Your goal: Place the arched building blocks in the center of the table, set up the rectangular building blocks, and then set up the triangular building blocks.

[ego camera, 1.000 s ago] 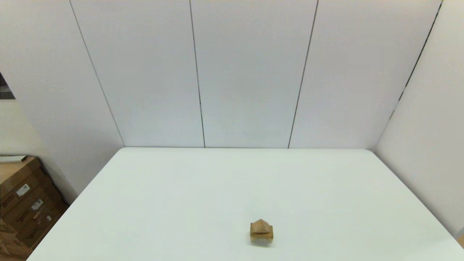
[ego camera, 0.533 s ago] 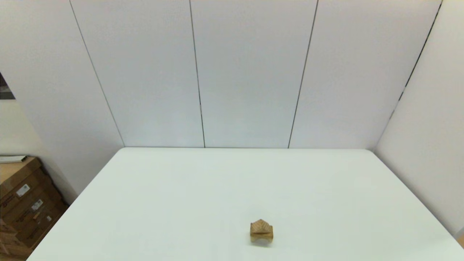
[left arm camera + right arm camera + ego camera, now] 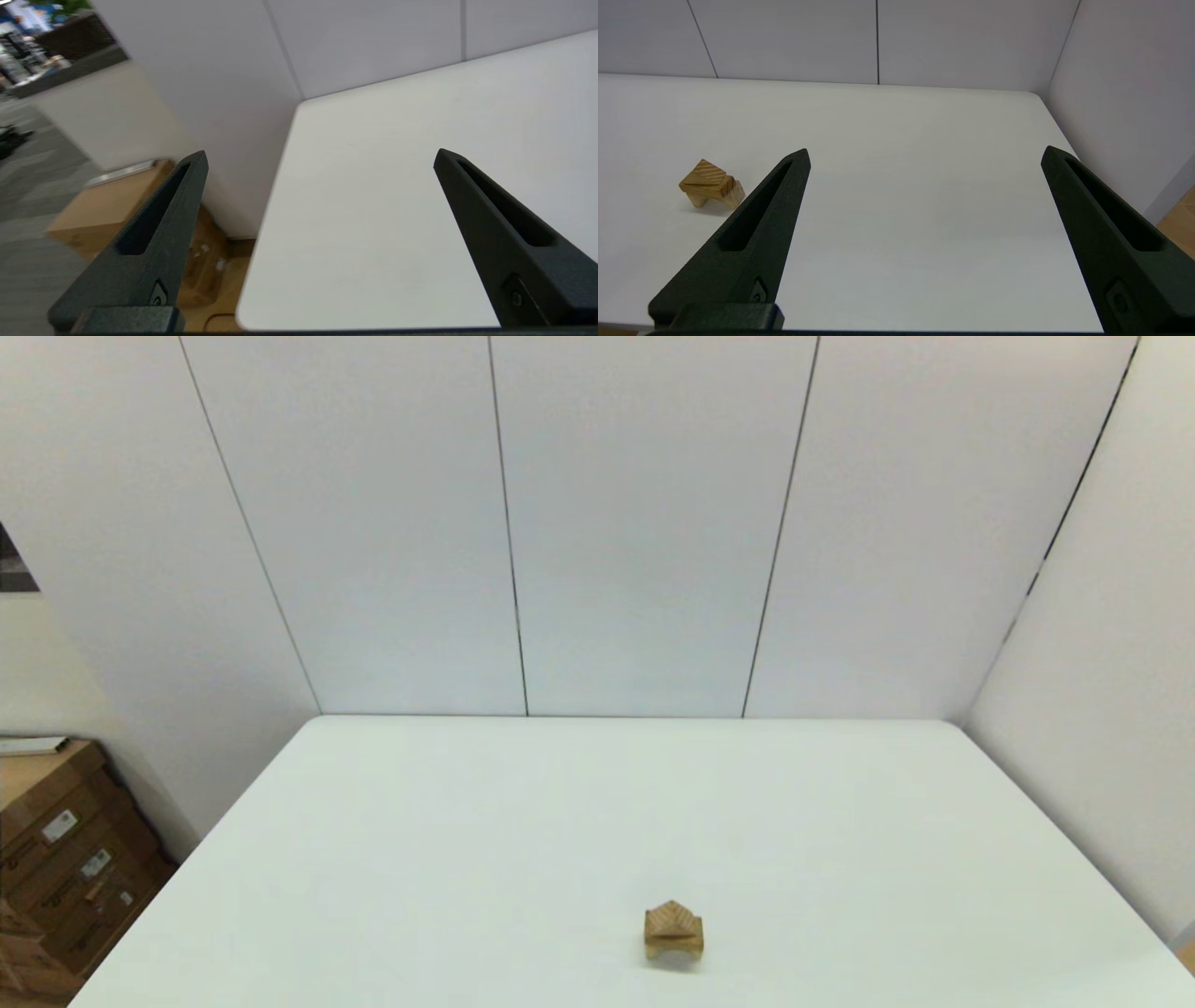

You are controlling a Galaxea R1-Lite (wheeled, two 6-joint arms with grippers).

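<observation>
Head view: the white table [image 3: 523, 821] fills the lower half, backed by pale wall panels [image 3: 644, 523] with thin dark seams. Near the front edge, a little right of centre, stands a small wooden stack: the triangular block [image 3: 672, 918] peaks on top, and beneath it the arched block [image 3: 673, 945] shows its two short legs on the tabletop. The rectangular block between them cannot be made out separately here. Brown cardboard boxes [image 3: 65, 868] sit on the floor past the table's left edge. Neither arm appears.

Left wrist view: the left gripper [image 3: 320, 156] hangs over the table's left edge [image 3: 266, 224], its fingers spread wide, holding nothing. Cardboard boxes lie on the floor beside the table.

Right wrist view: the right gripper [image 3: 924, 154] is likewise spread wide and empty above the table's right part. The stack of blocks [image 3: 711, 189] stands well apart from it, with a flat tan piece visible under the triangular block.
</observation>
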